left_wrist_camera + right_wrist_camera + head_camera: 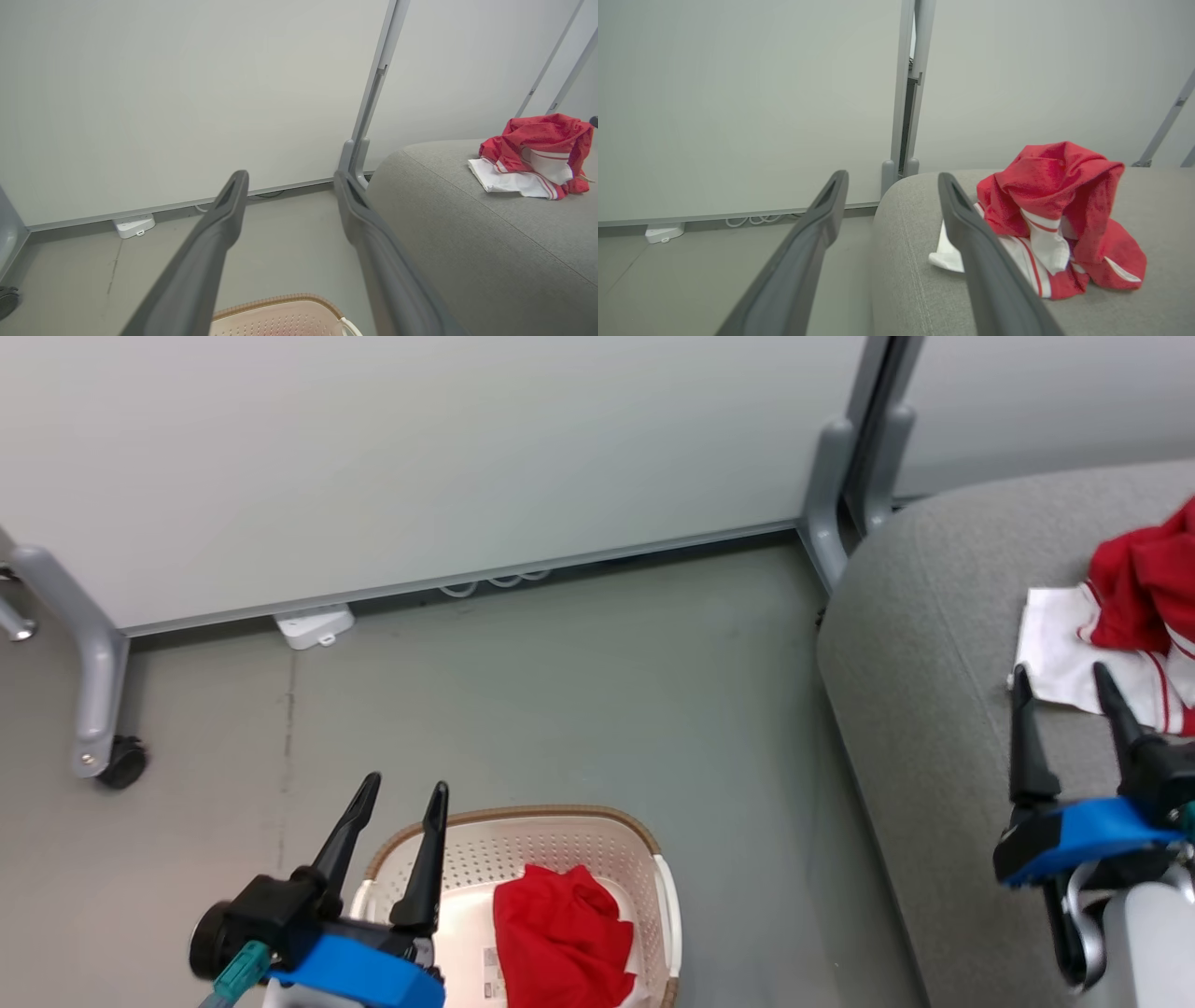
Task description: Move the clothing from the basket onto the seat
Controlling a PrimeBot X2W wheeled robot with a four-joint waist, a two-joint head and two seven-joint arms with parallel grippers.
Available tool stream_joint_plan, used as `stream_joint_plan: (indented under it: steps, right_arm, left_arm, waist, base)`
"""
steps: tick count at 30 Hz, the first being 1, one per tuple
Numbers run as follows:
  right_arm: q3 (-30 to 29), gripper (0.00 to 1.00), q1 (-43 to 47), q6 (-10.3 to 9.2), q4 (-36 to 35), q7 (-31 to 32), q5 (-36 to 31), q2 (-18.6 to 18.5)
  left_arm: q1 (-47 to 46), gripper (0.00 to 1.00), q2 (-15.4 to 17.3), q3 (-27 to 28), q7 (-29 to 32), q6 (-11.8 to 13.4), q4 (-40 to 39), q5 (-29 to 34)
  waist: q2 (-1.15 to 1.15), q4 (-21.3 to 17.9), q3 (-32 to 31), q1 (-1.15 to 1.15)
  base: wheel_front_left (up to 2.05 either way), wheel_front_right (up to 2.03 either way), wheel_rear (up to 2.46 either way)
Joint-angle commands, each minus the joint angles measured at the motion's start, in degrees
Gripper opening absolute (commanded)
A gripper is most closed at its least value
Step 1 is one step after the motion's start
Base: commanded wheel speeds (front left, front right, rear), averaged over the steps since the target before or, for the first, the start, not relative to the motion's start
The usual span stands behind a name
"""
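A cream basket [560,845] with a brown rim stands on the floor at the bottom centre, and a crumpled red garment [560,933] lies inside it. My left gripper [406,793] hovers open over the basket's left side, empty. On the grey seat [934,644] at the right lies a red and white striped garment [1120,625]. My right gripper [1064,677] stands open just in front of that garment, holding nothing. The left wrist view shows the basket rim [280,301], the seat [467,233] and the garment [532,156]. The right wrist view shows the garment [1055,210] on the seat [915,280].
Pale partition panels on grey legs [826,495] stand behind the floor. A castor wheel [121,763] is at the far left. A white power strip [313,625] with cables lies at the panel's foot.
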Motion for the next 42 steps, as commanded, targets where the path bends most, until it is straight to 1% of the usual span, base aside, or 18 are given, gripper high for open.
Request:
stream_joint_plan:
  steps: [1, 6, 14, 24, 37, 42]
  right_arm:
    - [0.82, 1.00, 2.93, -0.07, -2.45, 0.71, -0.74, 0.51]
    - [4.92, 1.00, 8.68, -0.07, -8.51, 2.49, -1.38, 2.41]
    - [9.15, 1.00, 13.92, -0.07, -13.31, 3.86, 0.05, 4.54]
    - [8.85, 1.00, 16.41, -0.07, -16.31, 4.91, 1.19, 5.52]
    - [8.75, 1.00, 15.72, -0.07, -16.66, 4.69, 2.95, 5.61]
    - [8.83, 1.00, 14.77, -0.07, -17.12, 4.65, 2.96, 5.61]
  left_arm:
    - [1.36, 1.00, -0.16, 1.15, -0.15, -0.24, 0.32, 0.26]
    - [3.67, 1.00, -0.79, 4.74, -0.15, -0.24, 0.72, 1.29]
    - [5.39, 1.00, -1.39, 8.80, -0.15, -0.25, 1.48, 2.08]
    - [4.46, 1.00, -1.72, 10.36, -0.15, -0.25, 2.33, 2.19]
    - [3.82, 1.00, -1.94, 10.49, -0.15, -0.25, 2.22, 2.31]
    - [3.10, 1.00, -2.04, 10.00, -0.15, -0.25, 1.96, 2.29]
  waist:
    - [0.00, 2.02, -1.65, 0.02]
    - [0.00, 3.90, -2.65, 0.02]
    - [0.00, 5.71, -4.44, 0.02]
    - [0.00, 6.25, -4.66, 0.02]
    - [0.00, 5.60, -3.37, 0.02]
    - [0.00, 5.23, -1.81, 0.02]
  base:
    - [0.00, 0.00, 0.00]
    - [0.00, 0.00, 0.00]
    - [0.00, 0.00, 0.00]
    - [0.00, 0.00, 0.00]
    - [0.00, 0.00, 0.00]
    - [0.00, 0.00, 0.00]
